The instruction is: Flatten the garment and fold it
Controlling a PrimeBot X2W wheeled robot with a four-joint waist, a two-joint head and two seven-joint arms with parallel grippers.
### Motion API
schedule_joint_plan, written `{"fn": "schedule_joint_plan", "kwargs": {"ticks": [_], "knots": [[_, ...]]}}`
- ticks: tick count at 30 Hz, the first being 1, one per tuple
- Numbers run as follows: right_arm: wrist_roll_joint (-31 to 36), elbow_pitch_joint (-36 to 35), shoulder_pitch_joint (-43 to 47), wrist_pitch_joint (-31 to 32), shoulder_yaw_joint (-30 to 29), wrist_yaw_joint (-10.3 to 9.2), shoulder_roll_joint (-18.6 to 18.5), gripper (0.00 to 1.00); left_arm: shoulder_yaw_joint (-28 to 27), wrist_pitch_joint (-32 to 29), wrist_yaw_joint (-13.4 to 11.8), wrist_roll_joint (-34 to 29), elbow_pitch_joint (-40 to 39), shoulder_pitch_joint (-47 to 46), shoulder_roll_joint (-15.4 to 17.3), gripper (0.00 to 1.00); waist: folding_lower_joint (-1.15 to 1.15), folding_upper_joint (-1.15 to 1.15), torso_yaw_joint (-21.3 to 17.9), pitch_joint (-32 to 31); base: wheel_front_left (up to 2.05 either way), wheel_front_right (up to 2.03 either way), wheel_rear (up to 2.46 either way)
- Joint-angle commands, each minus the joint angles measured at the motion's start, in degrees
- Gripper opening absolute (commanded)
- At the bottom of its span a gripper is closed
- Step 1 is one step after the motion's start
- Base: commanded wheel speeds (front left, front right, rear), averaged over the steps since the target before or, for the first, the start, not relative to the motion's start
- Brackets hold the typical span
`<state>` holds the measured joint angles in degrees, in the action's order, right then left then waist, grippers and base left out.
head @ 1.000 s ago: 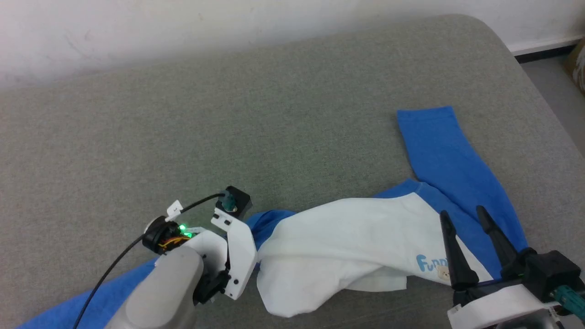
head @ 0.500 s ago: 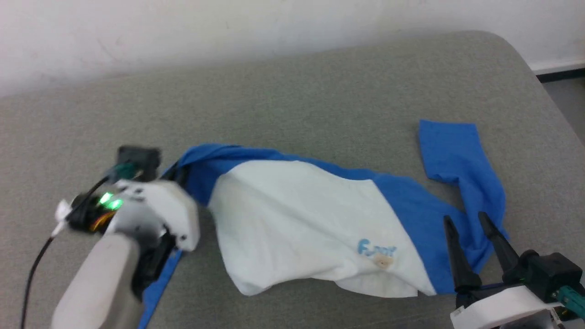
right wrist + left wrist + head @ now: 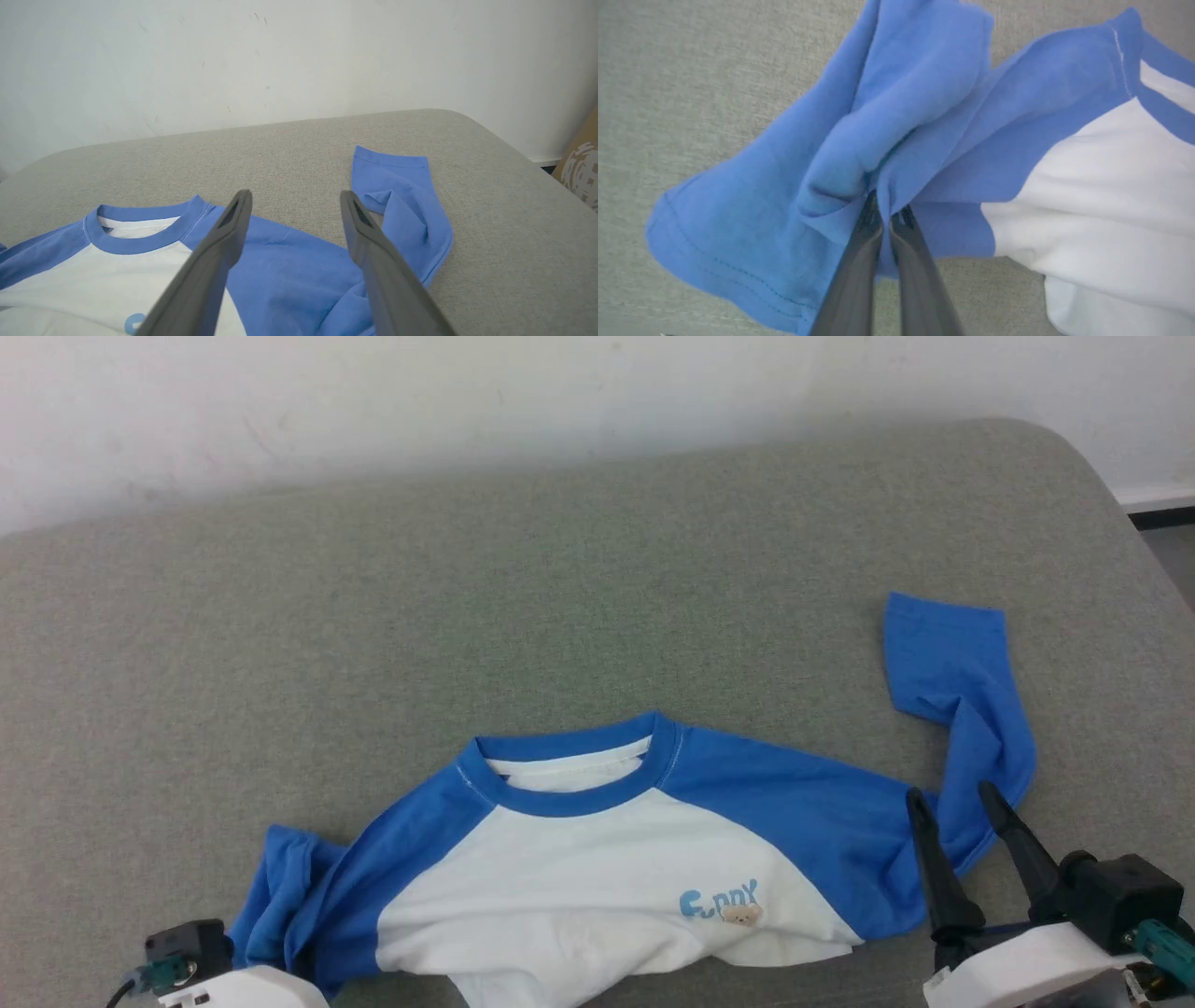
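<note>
The garment [image 3: 597, 887] lies chest up on the grey cushion, white body, blue collar and blue sleeves, with small light-blue lettering and a tan figure. Its right sleeve [image 3: 962, 700] bends up toward the back of the cushion. Its left sleeve is bunched at the lower left. In the left wrist view my left gripper [image 3: 886, 212] is shut on a fold of that bunched blue sleeve [image 3: 859, 154]. My right gripper [image 3: 952, 803] stands open high over the table, well clear of the right sleeve, nothing between its fingers [image 3: 233, 224]; the garment [image 3: 154, 252] spreads below it.
The grey cushion [image 3: 467, 616] reaches back to a white wall [image 3: 467, 401]. Its rounded right corner drops to the floor [image 3: 1172, 551]. A brown patterned object [image 3: 581, 172] stands by the wall at the far right.
The left gripper, shut on the sleeve, swept the garment out to the left and drew back toward me. The shirt went from twisted to spread chest up. The camera also shifted.
</note>
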<state>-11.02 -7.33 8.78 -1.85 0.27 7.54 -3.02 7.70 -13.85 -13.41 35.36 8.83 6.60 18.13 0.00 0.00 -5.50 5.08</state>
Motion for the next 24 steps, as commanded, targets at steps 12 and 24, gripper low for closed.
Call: {"fn": "schedule_joint_plan", "kwargs": {"ticks": [12, 24], "knots": [[3.19, -0.53, -0.56, 2.95, -1.40, -0.05, 0.14, 1.00, 0.99, 25.65, 4.38, -8.01, -1.74, -4.06, -2.18, 1.00, 0.00, 0.00, 2.01, -2.38, 0.00, 0.00, 0.00], [-6.02, 12.35, -13.99, 21.63, 4.84, -0.05, -9.17, 1.00, 0.66, 28.82, 5.69, -15.38, -8.78, -6.10, -7.48, 1.00, 0.00, 0.00, 7.78, 0.29, 0.00, 0.00, 0.00]]}}
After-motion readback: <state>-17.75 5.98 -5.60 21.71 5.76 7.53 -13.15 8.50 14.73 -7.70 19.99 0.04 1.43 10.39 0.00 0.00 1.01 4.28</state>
